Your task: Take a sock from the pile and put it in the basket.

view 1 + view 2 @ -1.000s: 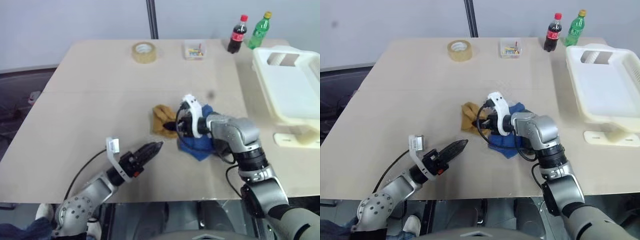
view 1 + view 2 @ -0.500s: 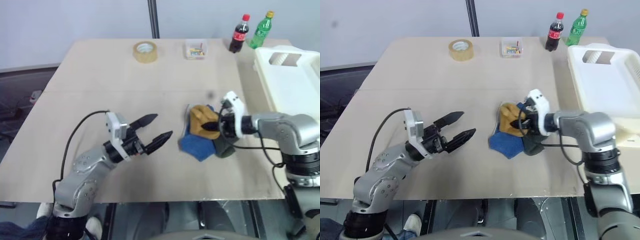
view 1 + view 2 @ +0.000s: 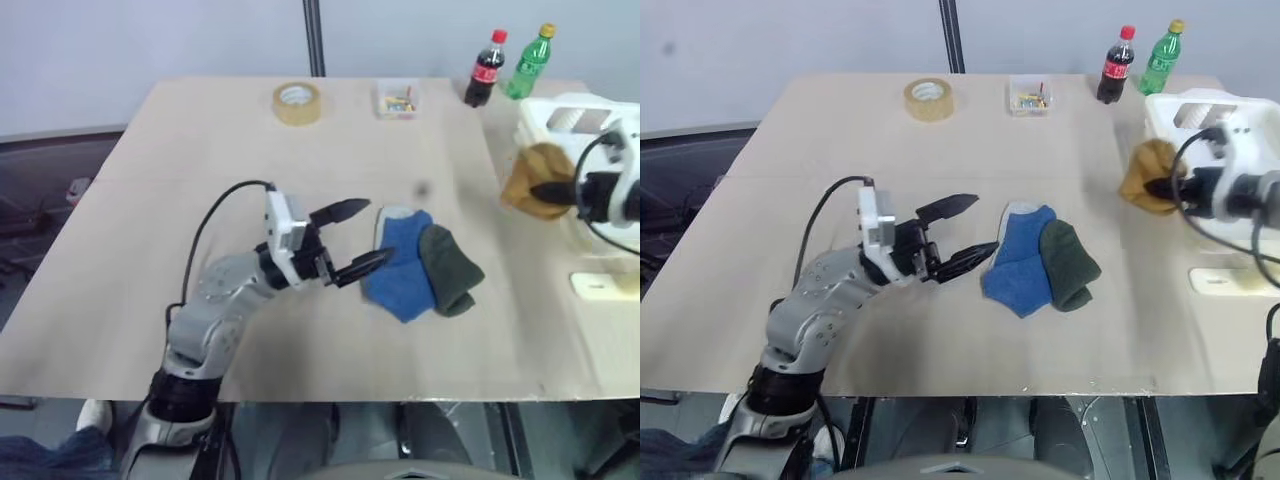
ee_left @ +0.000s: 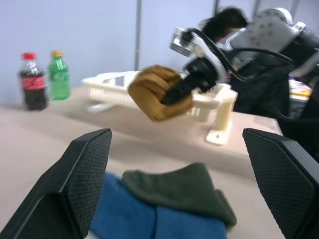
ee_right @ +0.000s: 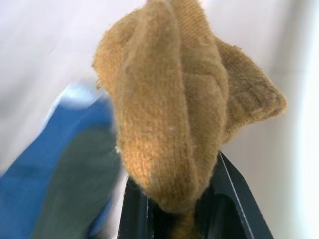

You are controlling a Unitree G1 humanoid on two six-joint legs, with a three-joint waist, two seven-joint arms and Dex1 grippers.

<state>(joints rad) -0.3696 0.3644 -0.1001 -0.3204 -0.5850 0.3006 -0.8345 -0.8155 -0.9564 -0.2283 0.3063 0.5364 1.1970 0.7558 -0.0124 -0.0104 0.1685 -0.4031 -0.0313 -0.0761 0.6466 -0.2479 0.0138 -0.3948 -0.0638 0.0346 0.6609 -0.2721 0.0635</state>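
Big tan table (image 3: 200, 180) first, and on its right edge the cream basket (image 3: 560, 110), rim up, just behind the action. The pile (image 3: 420, 265) sits mid-table: a blue sock (image 3: 400, 265) with a dark green sock (image 3: 450, 270) lapped against its right side, and a pale one peeking out behind the blue.

Now the one that matters: the sock (image 3: 535, 180), mustard yellow, is off the table and up in the air, bunched into a lump and pinched in the right gripper (image 3: 1168, 187), whose 2 black fingers are clamped tight on its lower end. The sock juts out from the fingertips towards the robot's left, so the basket lies the other way, beside and behind that hand. It looks to hang at the middle of the basket's left side, though whether it has cleared the rim is hard to call from here. I'd say the carry wants a touch more rightward travel before letting go.

The left gripper (image 3: 355, 240) hovers spread wide and empty, just left of the blue sock.
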